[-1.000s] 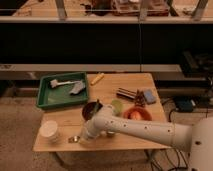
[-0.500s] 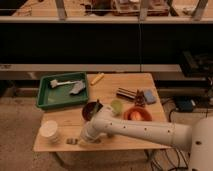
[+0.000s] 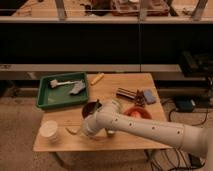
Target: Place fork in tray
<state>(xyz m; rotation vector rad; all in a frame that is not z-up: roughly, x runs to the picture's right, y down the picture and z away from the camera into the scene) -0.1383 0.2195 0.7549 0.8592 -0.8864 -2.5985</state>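
Note:
My gripper [image 3: 74, 131] is low over the front left part of the wooden table [image 3: 116, 82], at the end of the white arm [image 3: 135, 127] that reaches in from the lower right. It is next to a white cup [image 3: 49, 131]. I cannot make out the fork; it may be hidden under the gripper or wrist. The green tray [image 3: 59, 97] stands at the table's back left, apart from the gripper. It holds a white-handled brush [image 3: 64, 83] and a grey item [image 3: 77, 89].
A dark bowl [image 3: 92, 107] sits just behind my wrist. An orange bowl [image 3: 138, 113] is to its right. A yellow stick-shaped item [image 3: 97, 78] lies just to the right of the tray. Small packets [image 3: 135, 95] lie at the table's right. Dark shelving stands behind the table.
The wrist has shifted slightly at the table's front left, by the white cup. The tray and bowls have not moved.

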